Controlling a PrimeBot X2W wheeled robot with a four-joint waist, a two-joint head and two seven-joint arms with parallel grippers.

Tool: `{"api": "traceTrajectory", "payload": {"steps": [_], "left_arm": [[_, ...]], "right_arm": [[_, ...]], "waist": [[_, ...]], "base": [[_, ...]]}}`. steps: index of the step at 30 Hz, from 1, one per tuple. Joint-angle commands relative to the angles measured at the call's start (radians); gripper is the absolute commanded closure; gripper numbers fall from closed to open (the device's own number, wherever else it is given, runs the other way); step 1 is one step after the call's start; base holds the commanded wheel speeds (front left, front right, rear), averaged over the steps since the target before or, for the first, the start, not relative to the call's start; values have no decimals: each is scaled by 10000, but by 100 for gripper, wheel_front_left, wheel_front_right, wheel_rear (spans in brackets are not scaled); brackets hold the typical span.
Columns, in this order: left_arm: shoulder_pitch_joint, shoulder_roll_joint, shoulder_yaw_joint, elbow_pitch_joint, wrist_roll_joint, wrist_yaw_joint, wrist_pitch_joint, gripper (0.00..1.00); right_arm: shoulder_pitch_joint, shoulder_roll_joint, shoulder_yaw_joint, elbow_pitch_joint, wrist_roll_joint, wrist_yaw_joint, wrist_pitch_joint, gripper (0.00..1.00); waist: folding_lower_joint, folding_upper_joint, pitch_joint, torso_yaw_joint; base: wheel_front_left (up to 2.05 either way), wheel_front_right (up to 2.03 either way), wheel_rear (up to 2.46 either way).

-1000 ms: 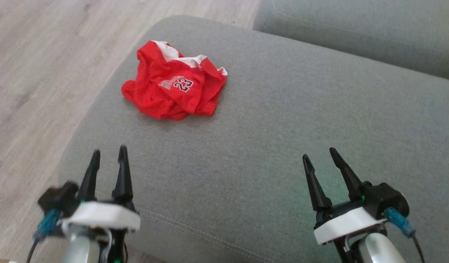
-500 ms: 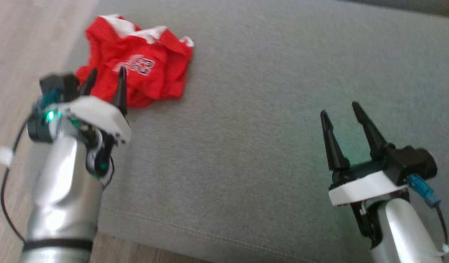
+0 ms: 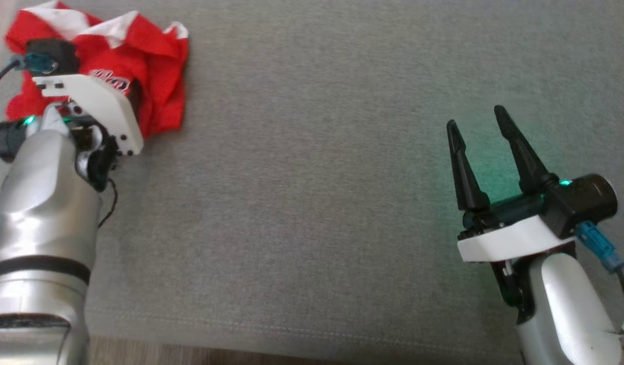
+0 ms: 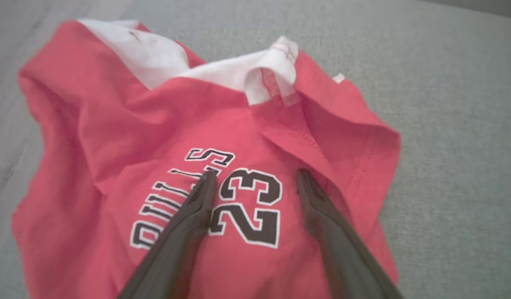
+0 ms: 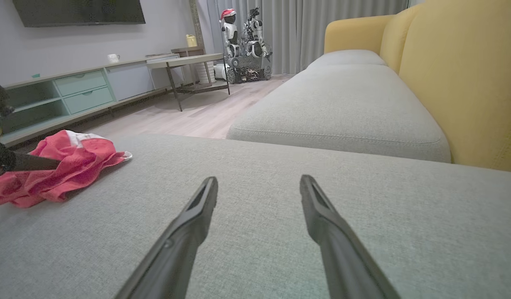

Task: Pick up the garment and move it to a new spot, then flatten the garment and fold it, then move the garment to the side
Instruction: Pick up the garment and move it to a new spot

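The crumpled red garment [image 3: 160, 71] lies at the 10 o'clock corner of the grey sofa cushion [image 3: 312, 203]. The left tool [image 4: 256, 174] hangs over it, its fingers spread wide either side of the printed 23 and gripping nothing. The right tool [image 3: 475, 116], at 4 o'clock and well apart from the garment, is equally wide and empty.

garment [image 4: 222, 166]: red-white jersey, "23" print | crumpled | on grey cushion [image 3: 342, 203]
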Motion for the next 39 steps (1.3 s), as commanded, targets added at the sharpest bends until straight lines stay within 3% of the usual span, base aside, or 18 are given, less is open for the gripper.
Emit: {"api": "traceTrajectory", "payload": {"steps": [1,9,10,11,14,20,28,33,39], "left_arm": [[-422,624,223,-59,-2,38,58,0],[-883,909,86,1394,27,147,618,0],[-916,908,94,1522,-19,112,666,66],[-945,913,89,1617,-57,60,669,100],[-1002,1003,77,1735,-118,-32,335,100],[-1121,955,29,1412,-173,-132,-1316,100],[-860,400,-184,442,-554,-366,-3008,100],[-501,-169,-471,-638,-1018,-412,-3141,100],[37,-749,-1036,-2182,-1590,-420,-2580,100]], "right_arm": [[-165,-26,243,-376,-42,-9,-22,0],[-247,22,199,-409,-17,-9,-104,0],[-253,30,194,-396,-13,-9,-118,0],[-261,39,188,-377,-7,-9,-134,0],[-281,72,170,-280,25,-9,-211,0],[-239,121,120,-112,43,-9,-408,0],[258,162,-339,130,161,-9,-641,0],[448,202,-438,250,231,-9,-739,0],[473,245,-442,360,325,-9,-833,0]], "waist": [[-1,0,173,-212],[-1,0,323,-508],[-1,0,322,-523],[-1,0,315,-534],[-1,0,232,-562],[-1,0,-221,-559],[-1,0,-1211,-742],[-1,0,-1763,-906],[-1,0,-2155,-1167]], "base": [[0,0,0],[0,0,0],[0,0,0],[0,0,0],[0,0,0],[0,0,0],[0,0,0],[0,0,0],[0,0,0]]}}
